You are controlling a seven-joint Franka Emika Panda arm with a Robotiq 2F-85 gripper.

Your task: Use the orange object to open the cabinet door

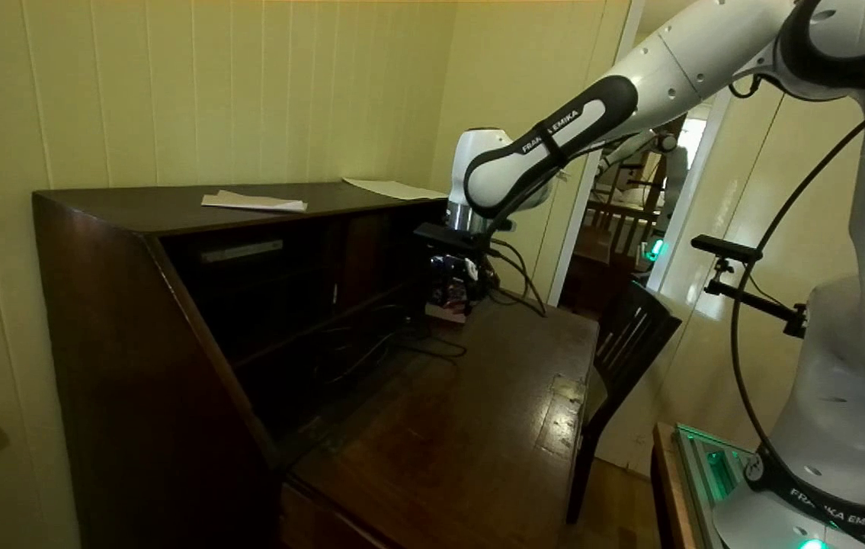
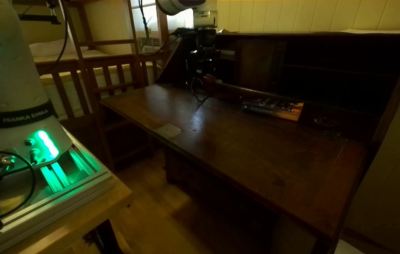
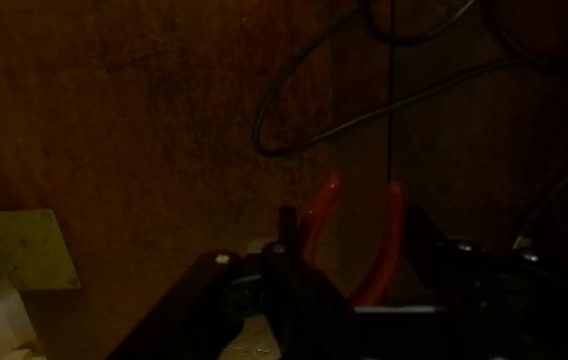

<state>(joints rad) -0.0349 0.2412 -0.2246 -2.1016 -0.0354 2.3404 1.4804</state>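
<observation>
The pincer [image 3: 353,220] is closed partway on an orange tool [image 3: 392,235], a finger against each of its two curved handles, whose ends stick out past the fingertips — the rest of the tool is lost in the dark. It hangs over the desk [image 2: 263,155], nearer the back edge than the front edge. In the wrist view a thin dark cord [image 3: 284,151] loops across the wood beyond the handles. The cabinet door [image 2: 258,65] is the narrow upright panel behind the desk's back edge, apart from the pincer in both exterior views; it is too dim to tell whether it sits fully shut. A book [image 2: 270,109] lies at the back edge below the door, and a pale plate [image 2: 168,130] is set at the front edge. Up on top of the desk — folded paper [image 1: 253,201] and a loose sheet [image 1: 394,188].
</observation>
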